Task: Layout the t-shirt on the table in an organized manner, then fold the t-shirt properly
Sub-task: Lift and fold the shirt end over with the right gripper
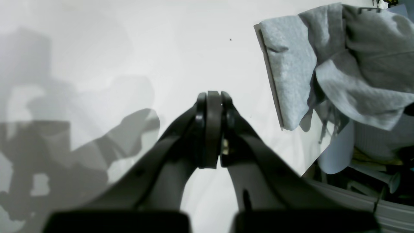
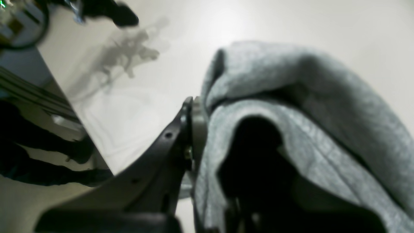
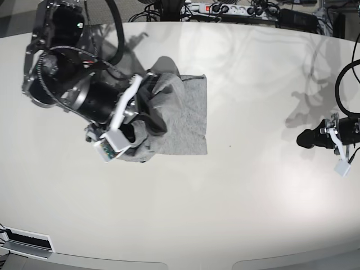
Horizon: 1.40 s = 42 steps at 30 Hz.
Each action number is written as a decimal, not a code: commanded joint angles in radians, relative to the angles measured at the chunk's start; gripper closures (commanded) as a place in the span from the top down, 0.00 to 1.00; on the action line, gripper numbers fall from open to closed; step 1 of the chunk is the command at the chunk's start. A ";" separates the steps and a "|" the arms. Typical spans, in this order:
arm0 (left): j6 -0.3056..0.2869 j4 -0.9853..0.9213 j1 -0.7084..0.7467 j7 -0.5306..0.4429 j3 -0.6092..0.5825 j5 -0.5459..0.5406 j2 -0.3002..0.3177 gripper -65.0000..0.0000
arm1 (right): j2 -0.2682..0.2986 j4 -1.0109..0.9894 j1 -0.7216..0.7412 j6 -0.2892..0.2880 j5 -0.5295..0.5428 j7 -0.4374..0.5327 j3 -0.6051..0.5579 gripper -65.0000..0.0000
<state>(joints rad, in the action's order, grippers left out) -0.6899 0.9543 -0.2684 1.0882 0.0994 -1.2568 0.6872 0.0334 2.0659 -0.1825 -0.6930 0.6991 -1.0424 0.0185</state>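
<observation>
**Right arm holds bunched grey shirt; left arm idle at the table's edge**

The t-shirt (image 3: 185, 121) lies left of centre on the table (image 3: 236, 191), toward the far side. Its right part is a flat, roughly square folded panel; its left part is bunched and lifted. The right gripper (image 3: 147, 115) has its fingers clamped on that raised fabric, and in the right wrist view grey cloth (image 2: 291, 106) drapes over and hides one finger (image 2: 190, 129) almost entirely. The bulky black arm and its cable loops cover the shirt's left edge from above.

The left gripper (image 1: 213, 106) hovers over bare tabletop at the scene's right edge, well apart from the shirt, its jaws pressed together and holding nothing. A power strip (image 3: 225, 8) and cables sit beyond the far rim.
</observation>
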 commanded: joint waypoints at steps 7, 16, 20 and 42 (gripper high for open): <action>-0.008 0.014 -0.019 -0.018 0.008 -0.026 0.024 0.00 | -0.003 -0.108 0.091 -0.005 -0.098 0.152 -0.229 0.43; -0.008 0.014 -0.020 -0.007 0.008 -0.027 0.025 0.00 | -0.003 -0.111 0.241 -0.005 -0.069 0.073 -0.419 0.77; -0.008 0.014 -0.020 0.015 0.008 -0.026 0.025 0.00 | -0.003 -0.111 0.255 -0.005 -0.079 0.012 -0.389 0.73; -0.008 0.603 0.185 0.147 0.006 -0.103 -0.018 0.00 | 0.076 -0.205 0.280 -0.005 -0.135 0.013 -0.175 0.00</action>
<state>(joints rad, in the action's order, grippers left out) -0.6930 1.5425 -0.0673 1.2541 0.0959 -1.3430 0.6529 0.1055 1.8454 0.0769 -0.6941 0.5488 -1.0557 -0.1596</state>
